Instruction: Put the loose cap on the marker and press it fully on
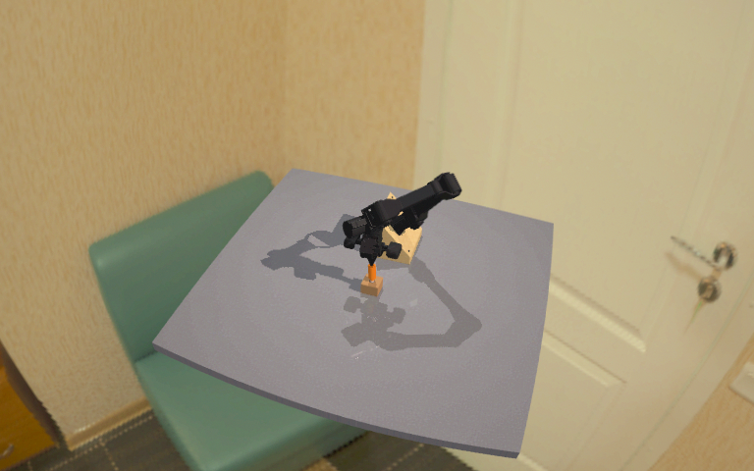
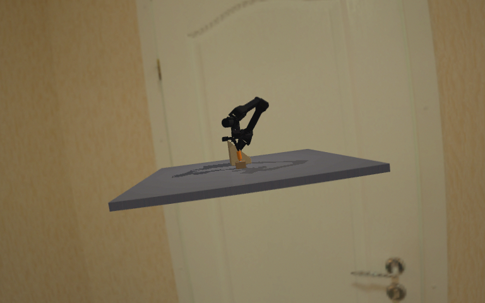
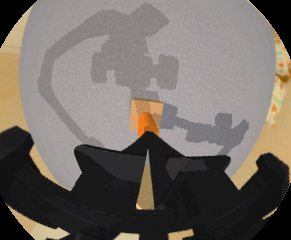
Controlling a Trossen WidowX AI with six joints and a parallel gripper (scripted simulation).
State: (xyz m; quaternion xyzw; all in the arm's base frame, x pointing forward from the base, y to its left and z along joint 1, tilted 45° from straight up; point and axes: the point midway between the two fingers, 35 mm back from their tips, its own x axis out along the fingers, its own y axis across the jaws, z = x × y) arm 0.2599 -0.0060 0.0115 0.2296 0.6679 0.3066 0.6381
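A grey desk (image 1: 457, 379) (image 2: 207, 191) (image 3: 205, 60) is standing in front of a pale door (image 1: 486, 116) (image 2: 293, 74), with a green seat (image 1: 177, 233) poking out past its left edge in the top view. The black robot arm (image 1: 422, 198) (image 2: 253, 120) is bending over the desk. A small tan block (image 1: 371, 287) (image 2: 240, 165) (image 3: 139, 108) is sitting in from all four edges, well apart from the near right corner in the top view. The orange cap (image 1: 371, 273) (image 2: 239, 154) (image 3: 147, 123) is standing up over the block, and it seems to be sitting on the marker.

The gripper (image 1: 371, 263) (image 2: 239, 149) (image 3: 148, 133) is closed, with its tips together and nothing between them. The tips are pointing at the top of the cap, touching it or very near it. So I think the robot is doing the pushing step now. The next move is asking for a straight push down, with the tips staying over the middle so they don't slip off. After the click, the arm should be going up and away.

The marker itself is mostly hiding under the cap. The tips are covering the cap's top in the wrist view. The pictures are not showing if the cap is all the way down. The arm's foot is hiding behind other parts.
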